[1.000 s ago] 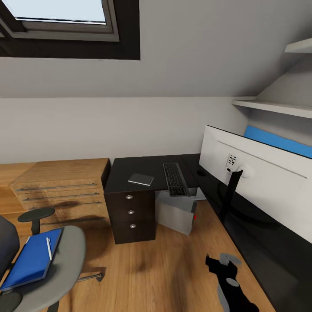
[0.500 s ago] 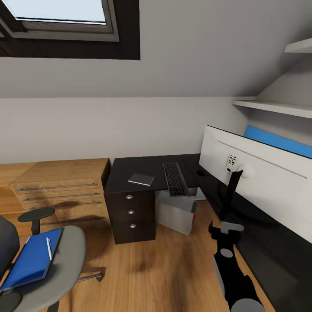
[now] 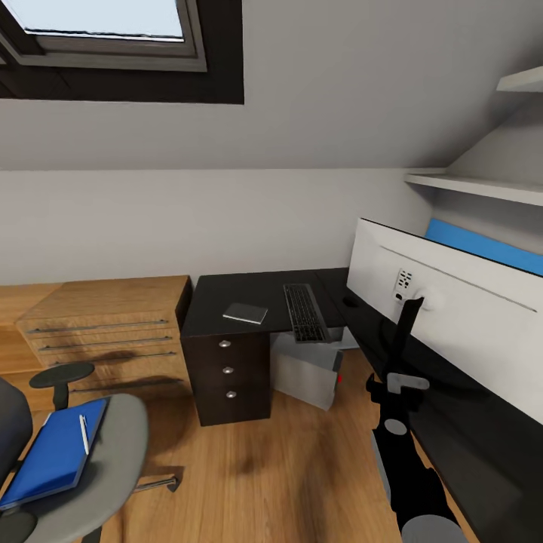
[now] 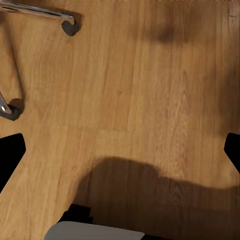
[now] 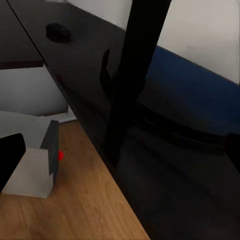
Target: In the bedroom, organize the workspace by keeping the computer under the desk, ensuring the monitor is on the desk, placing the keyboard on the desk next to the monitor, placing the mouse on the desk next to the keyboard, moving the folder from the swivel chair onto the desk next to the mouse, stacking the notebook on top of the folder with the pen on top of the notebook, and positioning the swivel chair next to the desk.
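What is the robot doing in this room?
It is tidying a desk area. Its right gripper is raised beside the black desk, near the monitor. It holds nothing. The keyboard and notebook lie on the desk, and the computer sits underneath. The blue folder with the pen on it waits on the swivel chair, not yet moved.

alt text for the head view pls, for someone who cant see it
A black L-shaped desk holds a slim dark keyboard, a thin grey notebook and a wide monitor seen from behind. A grey swivel chair carries a blue folder with a white pen; the right gripper reaches toward the monitor's stem.
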Controlling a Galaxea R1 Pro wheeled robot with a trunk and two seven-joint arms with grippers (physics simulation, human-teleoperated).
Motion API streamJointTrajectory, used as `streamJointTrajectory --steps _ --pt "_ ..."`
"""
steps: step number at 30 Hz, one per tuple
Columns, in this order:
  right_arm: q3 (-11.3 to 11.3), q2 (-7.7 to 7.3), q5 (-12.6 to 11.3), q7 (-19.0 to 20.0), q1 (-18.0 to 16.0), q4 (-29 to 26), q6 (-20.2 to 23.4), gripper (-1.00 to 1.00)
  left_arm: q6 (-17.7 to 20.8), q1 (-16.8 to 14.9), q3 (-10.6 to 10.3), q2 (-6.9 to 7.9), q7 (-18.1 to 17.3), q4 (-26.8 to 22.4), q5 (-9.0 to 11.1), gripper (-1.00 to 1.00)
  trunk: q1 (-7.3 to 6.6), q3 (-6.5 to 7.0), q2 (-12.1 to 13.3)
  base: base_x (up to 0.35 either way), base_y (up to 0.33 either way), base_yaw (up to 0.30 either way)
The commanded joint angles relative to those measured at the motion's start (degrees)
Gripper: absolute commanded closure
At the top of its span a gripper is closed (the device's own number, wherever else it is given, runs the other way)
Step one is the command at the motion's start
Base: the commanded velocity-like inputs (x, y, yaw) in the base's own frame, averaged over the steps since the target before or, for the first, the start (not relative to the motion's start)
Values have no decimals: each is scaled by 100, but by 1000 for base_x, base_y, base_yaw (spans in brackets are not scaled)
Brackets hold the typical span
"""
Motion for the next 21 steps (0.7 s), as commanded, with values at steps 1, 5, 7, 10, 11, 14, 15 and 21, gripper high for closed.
streamJointTrajectory --steps 1,5,7,10,11,14,15,21 --pt "-19 3 60 -11 -4 4 -40 -100 -20 -4 -49 3 32 2 26 -100 2 -6 -4 217 0 0" --pt "-40 -3 64 -18 -4 13 -128 -100 -19 -5 -48 3 15 5 26 -100 2 -6 -4 226 0 0" --pt "-71 -12 65 -19 -4 14 -139 -100 -19 -6 -48 -2 13 3 26 -100 2 -6 -4 91 0 0" --pt "-131 -35 65 -19 -4 15 -147 -100 -20 -6 -48 -14 11 6 26 -100 2 -6 -4 48 -2 0" --pt "-145 -39 66 -19 -4 15 -148 -100 -20 -7 -50 -21 11 8 26 -100 2 -6 -4 103 -40 0" --pt "-176 -50 68 -30 -4 16 -150 -100 -20 -7 -54 -34 11 10 22 -100 2 -6 -4 160 -92 0" --pt "-189 -55 67 -36 -4 16 -150 -100 -20 -8 -55 -35 11 10 21 -100 2 -6 -4 148 -94 0" --pt "-407 -93 64 -68 -4 23 -151 -100 -24 -5 -54 -62 10 11 20 -100 2 -6 -4 53 -33 0"
